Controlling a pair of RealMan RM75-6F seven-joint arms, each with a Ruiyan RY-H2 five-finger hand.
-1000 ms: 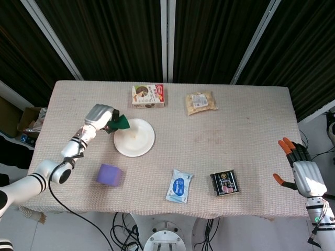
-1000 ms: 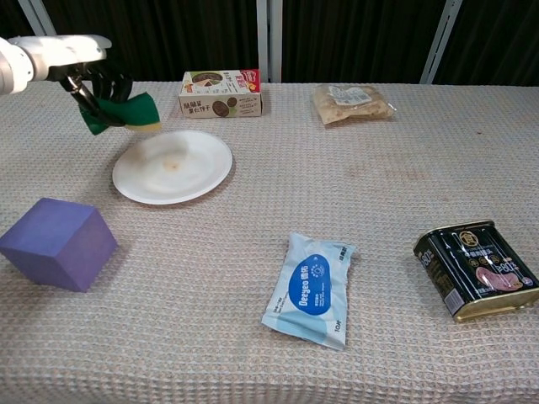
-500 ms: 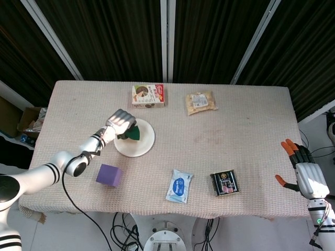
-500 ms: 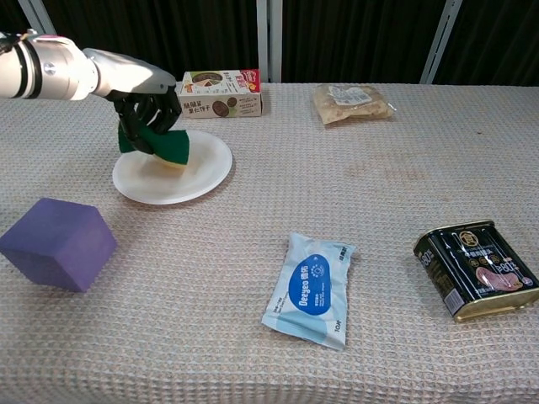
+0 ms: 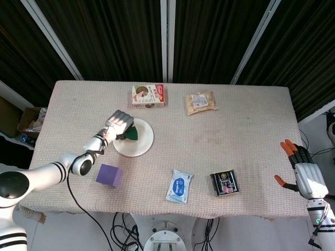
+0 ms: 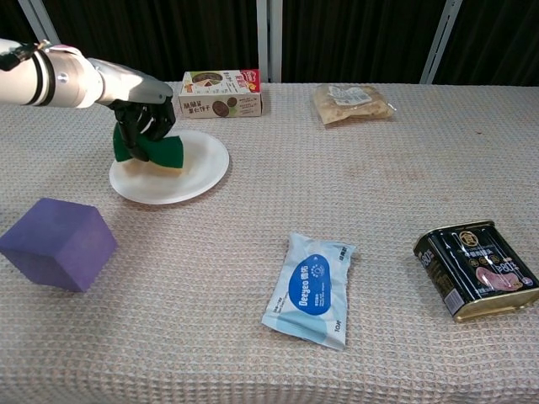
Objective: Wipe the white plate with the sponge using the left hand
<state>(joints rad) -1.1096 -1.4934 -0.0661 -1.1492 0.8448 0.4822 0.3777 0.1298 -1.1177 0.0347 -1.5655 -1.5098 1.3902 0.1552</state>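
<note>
The white plate (image 5: pixel 137 145) (image 6: pixel 192 172) lies on the left half of the table. My left hand (image 5: pixel 119 123) (image 6: pixel 141 114) grips a green sponge (image 5: pixel 132 134) (image 6: pixel 164 154) and presses it down on the plate's left part. In the chest view the sponge's yellow underside touches the plate surface. My right hand (image 5: pixel 302 170) hangs off the table's right edge with its fingers spread and nothing in it; the chest view does not show it.
A purple block (image 5: pixel 109 175) (image 6: pixel 56 242) sits in front of the plate. A cookie box (image 5: pixel 148 96) (image 6: pixel 221 93) and a snack bag (image 5: pixel 201 102) (image 6: pixel 351 101) lie at the back. A wipes pack (image 5: pixel 179 186) (image 6: pixel 312 288) and a dark tin (image 5: pixel 224 182) (image 6: pixel 477 268) lie near the front.
My left hand carried the sponge from above the table left of the plate down onto the plate, then slid it slightly left. The plate shifted a little left. The right hand barely moved.
</note>
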